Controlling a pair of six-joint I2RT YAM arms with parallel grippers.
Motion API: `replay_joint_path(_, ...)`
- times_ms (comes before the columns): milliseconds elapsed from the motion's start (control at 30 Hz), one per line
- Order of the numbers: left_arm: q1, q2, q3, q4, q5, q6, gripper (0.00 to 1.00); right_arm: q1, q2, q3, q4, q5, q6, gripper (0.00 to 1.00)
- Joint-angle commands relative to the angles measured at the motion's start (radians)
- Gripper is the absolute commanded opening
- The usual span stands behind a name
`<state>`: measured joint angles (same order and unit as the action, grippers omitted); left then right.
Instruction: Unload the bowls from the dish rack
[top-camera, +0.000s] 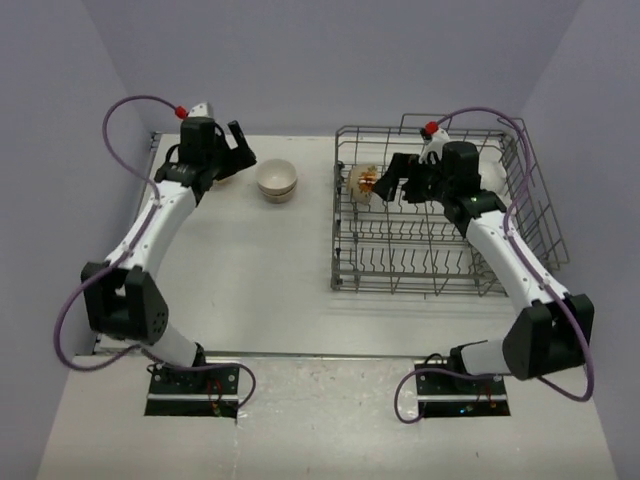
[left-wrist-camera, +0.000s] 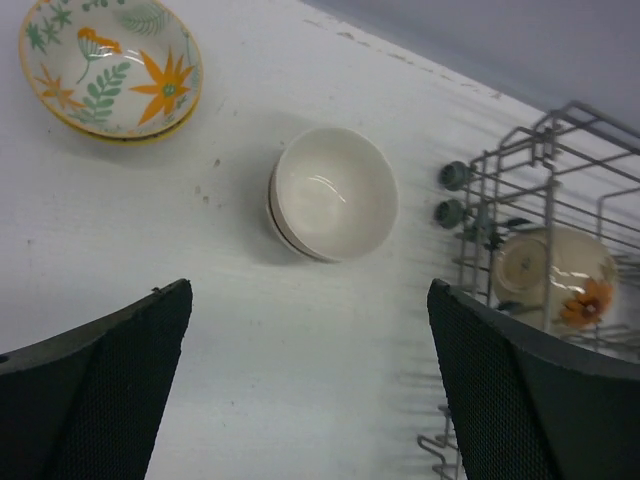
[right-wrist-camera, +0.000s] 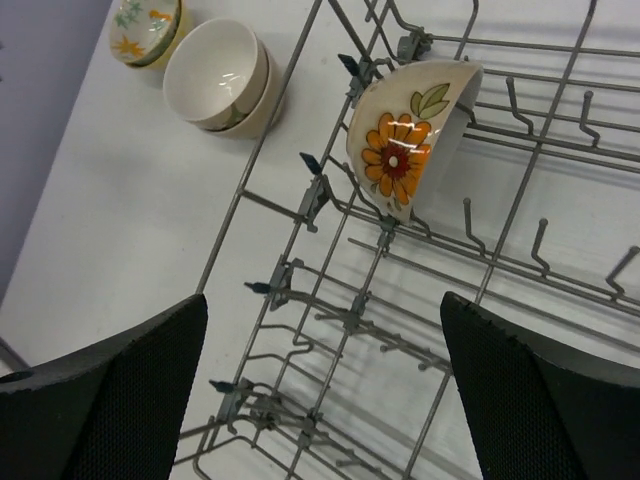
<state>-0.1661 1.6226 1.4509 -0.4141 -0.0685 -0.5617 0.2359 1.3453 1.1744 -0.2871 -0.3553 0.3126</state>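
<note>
Cream flowered bowl (right-wrist-camera: 405, 140) tilted in dish rack (right-wrist-camera: 254, 165), ahead of wide-open right gripper (right-wrist-camera: 322, 300); left gripper (left-wrist-camera: 308, 290) wide.

We see a grey wire dish rack (top-camera: 337, 230) on the right of the table (top-camera: 280, 280). It holds one cream bowl with an orange flower (right-wrist-camera: 405, 135), tipped on its side among the tines. On the table to its left, two nested white bowls (left-wrist-camera: 333, 193) and a floral bowl (left-wrist-camera: 110, 65) sit upright.

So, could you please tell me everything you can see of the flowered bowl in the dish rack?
The flowered bowl looks like glazed ceramic, cream outside with an orange flower and a green leaf. It stands on edge between the tines near the dish rack's far left corner, foot facing left, leaning on wires. Nothing else touches it.
</note>
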Motion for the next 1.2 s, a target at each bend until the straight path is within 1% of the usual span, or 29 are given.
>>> replay_joint_path(0, -0.010, -0.274, -0.168, 0.039, 0.099, -0.017, 1.00, -0.058, 0.093, 0.094, 0.146, -0.203, 0.091, 0.99)
replay_joint_path(33, -0.015, -0.384, -0.214, 0.047, 0.114, -0.009, 1.00, -0.070, 0.124, 0.111, 0.149, -0.252, 0.098, 0.99)
replay_joint_path(67, -0.016, -0.432, -0.253, 0.052, 0.131, -0.004, 1.00, -0.082, 0.184, 0.128, 0.157, -0.270, 0.098, 0.99)
replay_joint_path(100, -0.018, -0.478, -0.320, 0.061, 0.177, 0.008, 1.00, -0.104, 0.211, 0.152, 0.163, -0.293, 0.100, 0.99)
replay_joint_path(133, -0.019, -0.556, -0.345, 0.057, 0.190, 0.041, 1.00, -0.116, 0.242, 0.168, 0.163, -0.345, 0.109, 0.98)
replay_joint_path(167, -0.019, -0.590, -0.363, 0.049, 0.203, 0.060, 1.00, -0.144, 0.303, 0.197, 0.166, -0.368, 0.118, 0.97)
replay_joint_path(200, -0.019, -0.624, -0.394, 0.035, 0.232, 0.081, 1.00, -0.155, 0.331, 0.211, 0.170, -0.385, 0.128, 0.95)
replay_joint_path(233, -0.021, -0.689, -0.409, 0.026, 0.242, 0.126, 1.00, -0.162, 0.357, 0.223, 0.177, -0.407, 0.141, 0.90)
replay_joint_path(267, -0.021, -0.719, -0.422, 0.017, 0.245, 0.146, 1.00, -0.171, 0.406, 0.232, 0.199, -0.453, 0.154, 0.88)
replay_joint_path(300, -0.021, -0.748, -0.447, 0.000, 0.242, 0.166, 1.00, -0.178, 0.426, 0.252, 0.204, -0.465, 0.160, 0.87)
replay_joint_path(367, -0.021, -0.817, -0.493, -0.012, 0.217, 0.216, 1.00, -0.179, 0.463, 0.278, 0.200, -0.459, 0.160, 0.86)
replay_joint_path(400, -0.021, -0.849, -0.510, -0.017, 0.182, 0.230, 1.00, -0.181, 0.492, 0.284, 0.194, -0.453, 0.158, 0.86)
replay_joint_path(467, -0.021, -0.872, -0.564, -0.003, 0.156, 0.230, 1.00, -0.181, 0.517, 0.291, 0.197, -0.455, 0.158, 0.83)
replay_joint_path(500, -0.019, -0.882, -0.579, 0.007, 0.160, 0.230, 1.00, -0.181, 0.537, 0.292, 0.200, -0.461, 0.170, 0.81)
replay_joint_path(600, -0.019, -0.865, -0.626, 0.031, 0.180, 0.233, 1.00, -0.181, 0.572, 0.271, 0.259, -0.493, 0.210, 0.80)
replay_joint_path(733, -0.019, -0.837, -0.632, 0.005, 0.194, 0.244, 1.00, -0.179, 0.639, 0.291, 0.281, -0.562, 0.232, 0.74)
replay_joint_path(833, -0.019, -0.863, -0.650, 0.023, 0.210, 0.241, 1.00, -0.181, 0.681, 0.306, 0.335, -0.625, 0.258, 0.72)
replay_joint_path(867, -0.019, -0.866, -0.653, 0.026, 0.213, 0.241, 1.00, -0.179, 0.693, 0.320, 0.350, -0.640, 0.269, 0.69)
replay_joint_path(933, -0.019, -0.869, -0.653, 0.024, 0.213, 0.241, 1.00, -0.179, 0.735, 0.358, 0.336, -0.683, 0.272, 0.65)
replay_joint_path(1167, -0.019, -0.859, -0.653, 0.028, 0.234, 0.241, 1.00, -0.179, 0.778, 0.399, 0.325, -0.757, 0.255, 0.61)
